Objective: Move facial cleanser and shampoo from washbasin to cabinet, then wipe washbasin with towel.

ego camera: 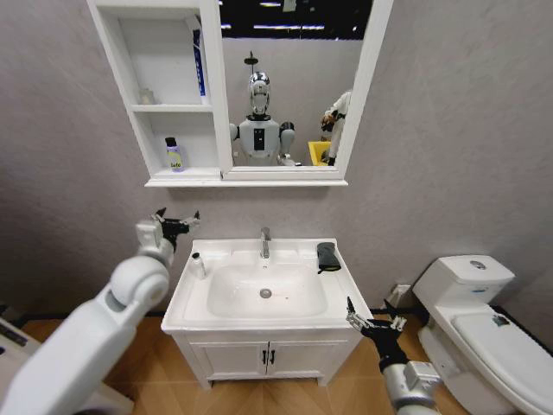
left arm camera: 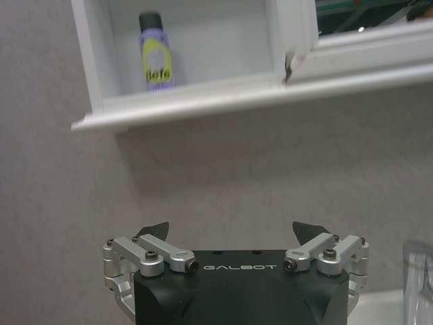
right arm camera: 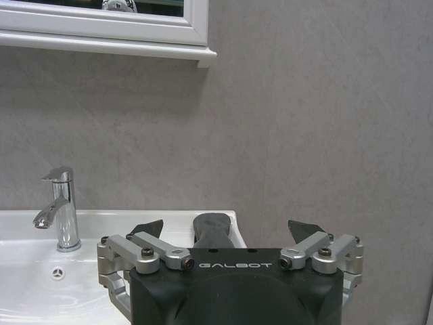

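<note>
The shampoo (ego camera: 175, 156), a purple bottle with a dark cap, stands on the lowest shelf of the white cabinet (ego camera: 164, 108); it is the same shampoo (left arm camera: 156, 54) in the left wrist view. The facial cleanser (ego camera: 198, 265), a small white tube, stands on the washbasin (ego camera: 259, 320) at its left rim. The dark towel (ego camera: 327, 256) lies folded at the back right corner of the rim, seen as the towel (right arm camera: 215, 227) past my right gripper (right arm camera: 226, 230). My left gripper (ego camera: 177, 225) hangs open below the cabinet, left of the basin. My right gripper (ego camera: 376, 327) is open by the basin's front right corner.
A chrome tap (ego camera: 265, 243) stands at the back middle of the basin. A white toilet (ego camera: 488, 328) is on the right. The vanity doors (ego camera: 268, 356) sit below the basin. A blue item (ego camera: 199, 65) stands on the upper shelf beside the mirror (ego camera: 289, 86).
</note>
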{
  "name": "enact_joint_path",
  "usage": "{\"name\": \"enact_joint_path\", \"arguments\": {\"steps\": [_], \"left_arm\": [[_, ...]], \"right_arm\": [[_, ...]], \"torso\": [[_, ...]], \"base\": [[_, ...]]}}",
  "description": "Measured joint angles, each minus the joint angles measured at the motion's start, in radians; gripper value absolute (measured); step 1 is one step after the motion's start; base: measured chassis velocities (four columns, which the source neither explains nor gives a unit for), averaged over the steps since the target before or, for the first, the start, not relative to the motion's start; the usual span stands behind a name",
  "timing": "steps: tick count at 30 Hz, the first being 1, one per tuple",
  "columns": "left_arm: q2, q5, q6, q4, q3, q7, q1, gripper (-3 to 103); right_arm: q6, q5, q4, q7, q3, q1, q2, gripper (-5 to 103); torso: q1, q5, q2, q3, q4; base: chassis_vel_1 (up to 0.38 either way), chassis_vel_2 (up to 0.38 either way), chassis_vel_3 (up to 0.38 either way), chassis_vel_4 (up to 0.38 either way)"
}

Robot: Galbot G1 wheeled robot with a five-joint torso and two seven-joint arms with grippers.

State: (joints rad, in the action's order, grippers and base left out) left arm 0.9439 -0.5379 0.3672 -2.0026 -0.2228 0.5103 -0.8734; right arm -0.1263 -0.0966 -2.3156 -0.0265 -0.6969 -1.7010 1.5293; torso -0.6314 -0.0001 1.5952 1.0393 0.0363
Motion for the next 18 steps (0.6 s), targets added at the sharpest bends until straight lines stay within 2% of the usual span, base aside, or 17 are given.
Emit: {"name": "enact_joint_path", "arguments": {"steps": [2,6,8,9,10,12,18], "left_arm": [[0.089,0.116,-0.044,0.054,-0.043,-0.033,-0.114,100],[0.136,0.181,-0.073,0.085,-0.063,-0.057,-0.172,100],[0.189,0.270,-0.128,0.176,-0.062,-0.092,-0.202,100],[0.189,0.270,-0.128,0.176,-0.062,-0.092,-0.202,100],[0.218,0.316,-0.159,0.257,-0.054,-0.109,-0.191,100],[0.253,0.334,-0.173,0.341,-0.040,-0.126,-0.162,100],[0.328,0.339,-0.181,0.462,-0.022,-0.135,-0.098,100]], "right_arm": [[0.004,-0.005,0.001,0.000,-0.010,-0.005,-0.001,100],[0.008,-0.007,0.004,0.000,-0.014,-0.010,-0.001,100],[0.014,-0.008,0.009,0.000,-0.013,-0.011,0.000,100],[0.014,-0.008,0.009,0.000,-0.013,-0.011,0.000,100],[0.014,-0.008,0.009,0.000,-0.009,-0.007,0.002,100],[0.013,-0.008,0.009,0.001,-0.008,-0.002,0.003,100],[0.009,-0.016,0.005,0.001,-0.018,0.001,-0.002,100]], "torso": [[0.000,-0.0001,0.000,0.000,0.0002],[0.000,0.0001,0.000,0.000,0.0006],[0.000,0.0004,0.000,0.000,0.0004],[0.000,0.0004,0.000,0.000,0.0004],[0.000,0.0002,0.000,0.000,0.0003],[0.000,0.0000,0.000,0.000,0.0002],[0.000,0.0002,0.000,0.000,0.0001]], "base": [[0.000,0.000,0.000,0.000],[0.000,0.000,0.000,0.000],[0.000,0.000,0.000,0.000],[0.000,0.000,0.000,0.000],[0.000,0.000,0.000,0.000],[0.000,0.000,0.000,0.000],[0.000,0.000,0.000,0.000]]}}
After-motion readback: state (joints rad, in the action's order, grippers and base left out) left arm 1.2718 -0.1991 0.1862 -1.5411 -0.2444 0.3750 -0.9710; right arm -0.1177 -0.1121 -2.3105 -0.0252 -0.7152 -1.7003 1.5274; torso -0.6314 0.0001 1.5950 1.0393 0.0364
